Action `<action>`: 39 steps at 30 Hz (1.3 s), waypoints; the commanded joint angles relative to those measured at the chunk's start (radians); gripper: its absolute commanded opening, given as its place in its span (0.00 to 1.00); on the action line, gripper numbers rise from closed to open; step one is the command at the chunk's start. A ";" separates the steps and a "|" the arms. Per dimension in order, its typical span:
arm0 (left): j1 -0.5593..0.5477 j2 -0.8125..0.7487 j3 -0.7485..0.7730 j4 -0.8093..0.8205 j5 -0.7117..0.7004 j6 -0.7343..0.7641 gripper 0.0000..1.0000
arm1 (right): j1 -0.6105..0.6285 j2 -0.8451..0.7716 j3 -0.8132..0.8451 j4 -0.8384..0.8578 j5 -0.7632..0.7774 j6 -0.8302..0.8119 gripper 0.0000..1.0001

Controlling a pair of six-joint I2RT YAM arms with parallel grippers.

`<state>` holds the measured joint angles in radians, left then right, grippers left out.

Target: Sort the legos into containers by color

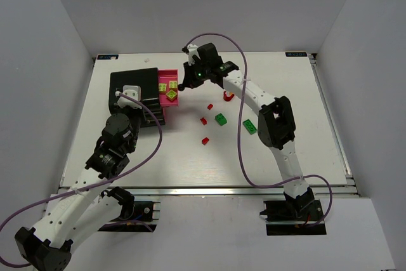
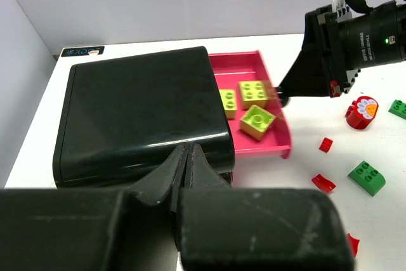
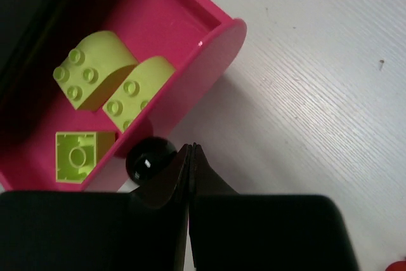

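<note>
My empty right pincer (image 3: pixel 191 148), pressed together, has the pink plastic box's (image 3: pixel 212 46) black round knob (image 3: pixel 150 160) just leftward, probably for nudging it.

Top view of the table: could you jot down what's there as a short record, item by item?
Pink box: holds three lime bricks
Black box: right beside the pink one, contents not visible
Loose on table: four red pieces, two green bricks
Right tool: shut, empty, at the pink box's outer wall by a dark knob
Left tool: over the black box, fingers almost together, empty
</note>
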<state>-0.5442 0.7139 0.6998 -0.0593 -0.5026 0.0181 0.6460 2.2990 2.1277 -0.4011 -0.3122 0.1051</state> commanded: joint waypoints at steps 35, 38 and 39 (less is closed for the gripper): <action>0.004 0.006 0.009 0.015 -0.007 -0.001 0.18 | 0.073 0.065 0.117 0.183 -0.246 0.222 0.00; 0.004 0.004 0.007 0.015 -0.007 0.002 0.18 | 0.075 0.069 0.109 0.202 -0.281 0.245 0.00; 0.004 0.005 0.007 0.015 -0.007 0.002 0.18 | 0.076 0.071 0.107 0.205 -0.289 0.249 0.00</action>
<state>-0.5442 0.7193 0.6998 -0.0593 -0.5026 0.0185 0.7197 2.3653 2.1975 -0.2577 -0.5484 0.3225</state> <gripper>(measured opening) 0.180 0.011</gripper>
